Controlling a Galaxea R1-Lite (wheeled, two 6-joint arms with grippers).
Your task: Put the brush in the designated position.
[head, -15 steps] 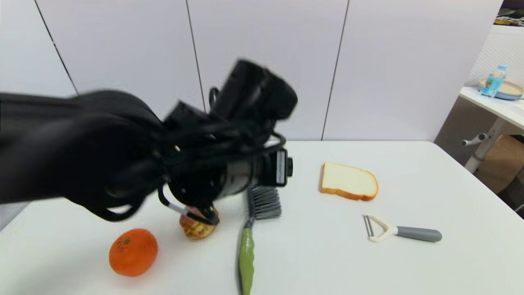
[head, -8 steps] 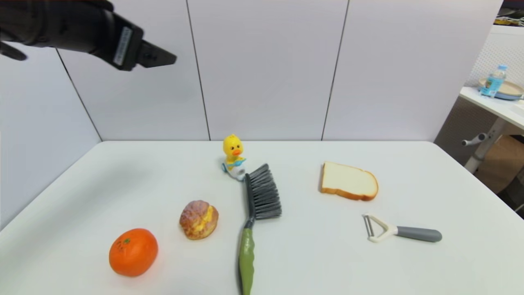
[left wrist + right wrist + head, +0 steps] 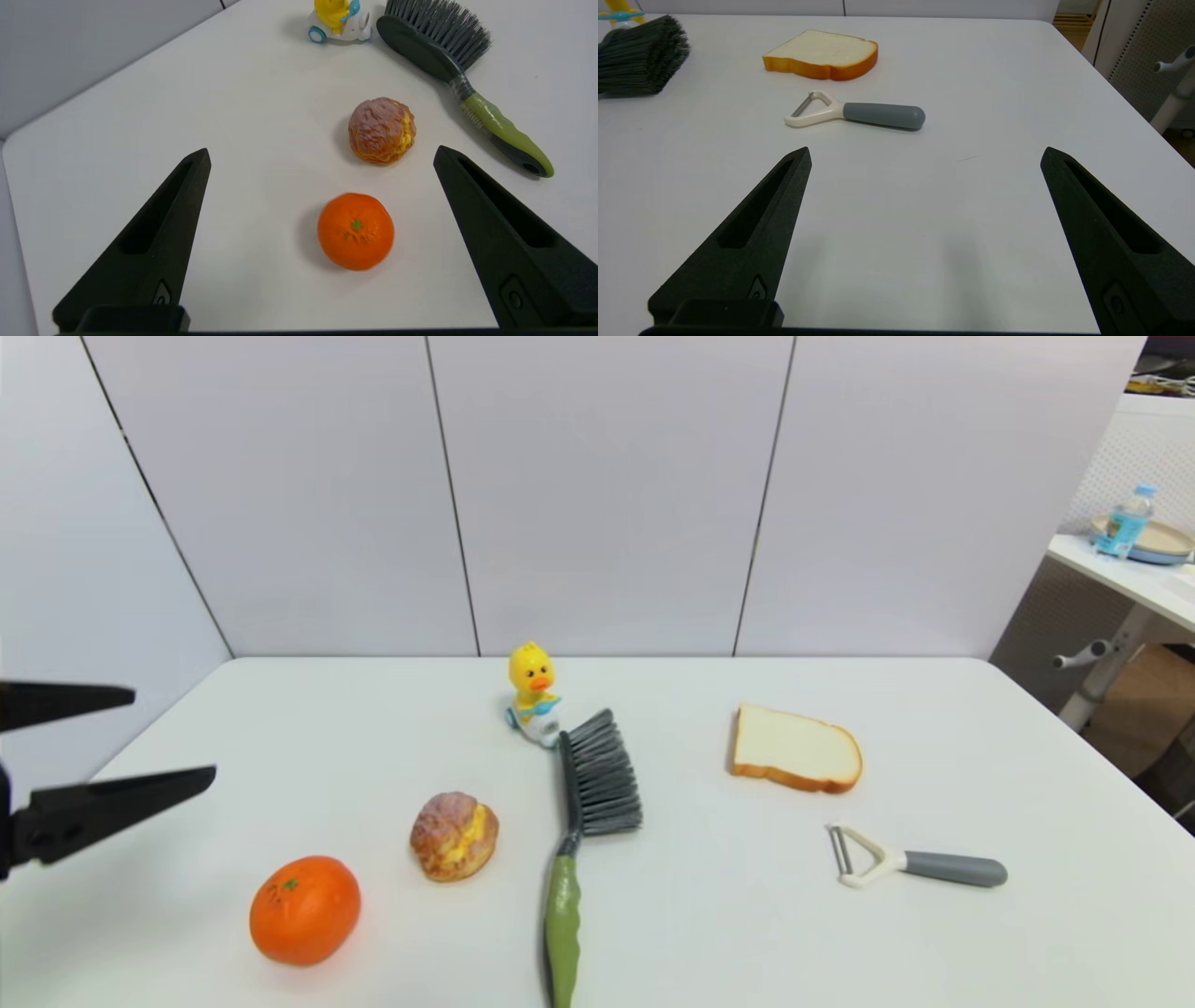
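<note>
This looks like a robotics lab or test room set up for trials, not a lived-in home. A plain white counter (image 3: 709, 933) stands against bare pale wall panels (image 3: 597, 495) with dark seams and no decoration. The things on it are an unrelated mix laid loosely about: a toy duck on wheels (image 3: 533, 695), a slice of bread (image 3: 794, 749), an orange (image 3: 304, 909), a pastry bun (image 3: 454, 835), a peeler (image 3: 915, 866) and a brush (image 3: 581, 831). Far from the left fingers (image 3: 103, 798), past the counter's right edge, stands a second white table (image 3: 1134, 581) with a water bottle (image 3: 1128, 519) and perforated board behind it.
</note>
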